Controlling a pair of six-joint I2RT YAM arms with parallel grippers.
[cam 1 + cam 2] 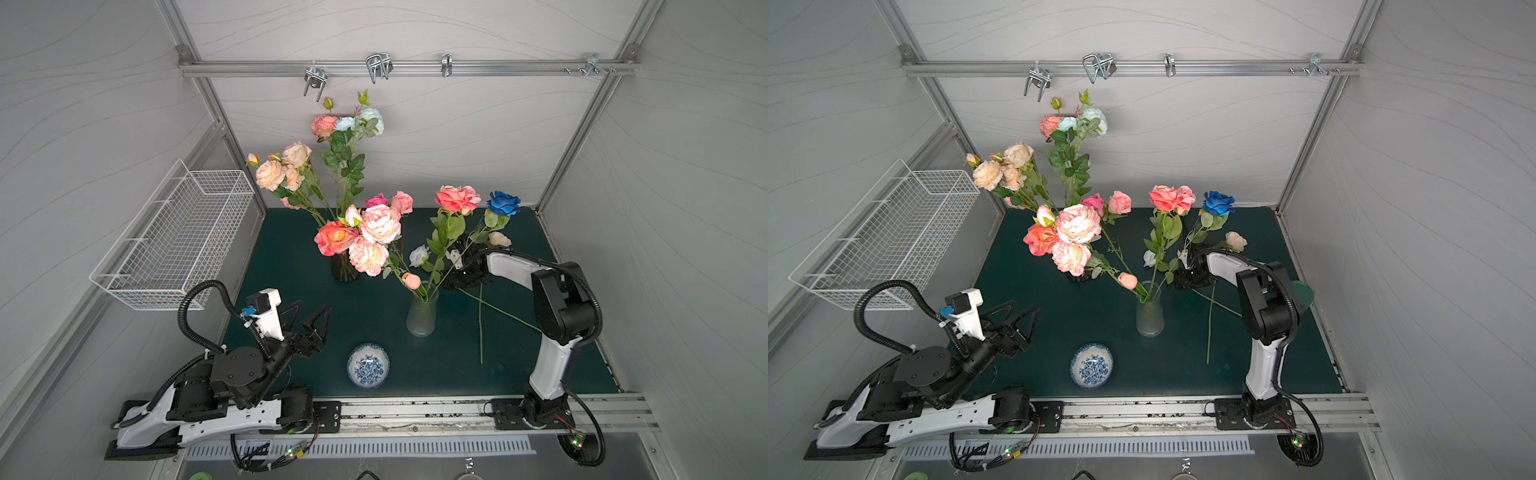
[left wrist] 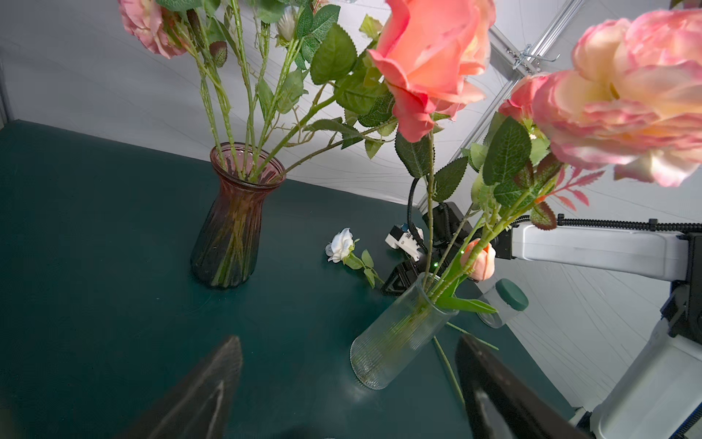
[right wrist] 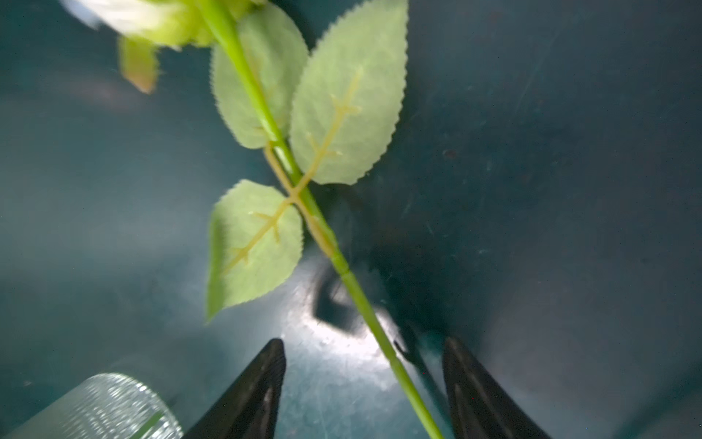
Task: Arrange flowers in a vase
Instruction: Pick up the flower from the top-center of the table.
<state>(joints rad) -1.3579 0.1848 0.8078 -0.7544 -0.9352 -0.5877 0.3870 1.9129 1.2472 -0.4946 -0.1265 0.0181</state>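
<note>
Right hand (image 3: pixel 364 342), seen from its wrist camera: jaws apart and gripping nothing, with the green stem (image 3: pixel 315 220) of a white rose passing between the fingers, nearer to one of them than the other. The picture is blurred, so contact between finger and stem cannot be judged.

In a top view the hand sits right of centre, low over the table (image 1: pixel 374 303). The white rose (image 1: pixel 418 255) lies with its head just to the hand's left. The left hand (image 1: pixel 316 305), at lower left, is also spread wide and empty, well apart from everything.

The clear vase (image 1: pixel 422 316) stands just below and left of the right hand and already holds several stems, among them a coral rose (image 1: pixel 457 199) and a deep blue rose (image 1: pixel 503 203) leaning out above the arm. Two stems (image 1: pixel 481 328) lie crossed on the table near the hand, one of them the white rose's own. The dark vase (image 1: pixel 343 268), full of blooms, stands further left.

Likely hazards:
- An off-centre close may push the stem aside or pinch a leaf instead.
- A lifted stem may drag the crossing one along.
- The arm may catch the overhanging roses and tip the clear vase.
- The crowded vase mouth may turn the stem away.
</note>
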